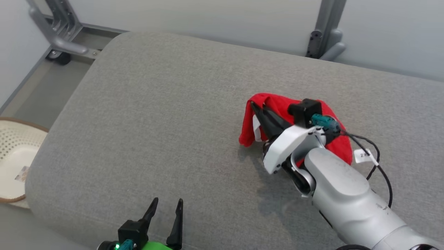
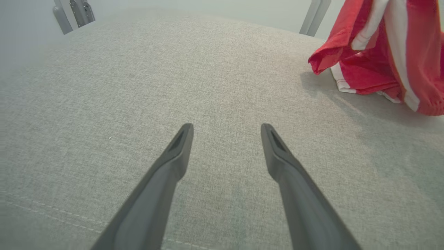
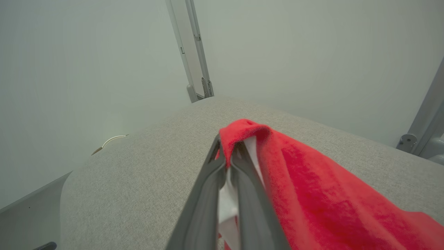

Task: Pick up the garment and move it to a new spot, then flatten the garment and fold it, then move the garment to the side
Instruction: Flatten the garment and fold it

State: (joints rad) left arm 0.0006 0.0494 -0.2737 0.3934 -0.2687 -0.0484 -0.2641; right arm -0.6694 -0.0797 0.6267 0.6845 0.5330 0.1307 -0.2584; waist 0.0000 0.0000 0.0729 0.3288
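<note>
Although its lowest folds appear to touch the surface, the red cloth garment with white stripes (image 1: 277,102) is mostly lifted, hanging in a bunch over the right part of the grey fabric-covered counter (image 1: 156,104). It hangs that way because the right gripper (image 1: 253,105) has its jaws clamped together on a single fold near the garment's top edge. The rest drapes over and past the long dark fingers (image 1: 269,119). The right wrist view shows red cloth folded over the tips, with a white band caught between them. One pinch point lets the fabric sag rather than spread, which suits carrying it to a new spot, the step I judge to be in hand. Flattening and folding are not yet done. The left gripper (image 1: 167,201) hovers low over the counter's near edge, well apart from the garment. Its jaws are wide apart and hold nothing, and it is probably placed there to take a second corner once the cloth is set down. Off the counter's left end sits a pale perforated basket with a brown rim (image 1: 14,152), and grey metal frame posts (image 1: 324,31) stand behind the far edge.
</note>
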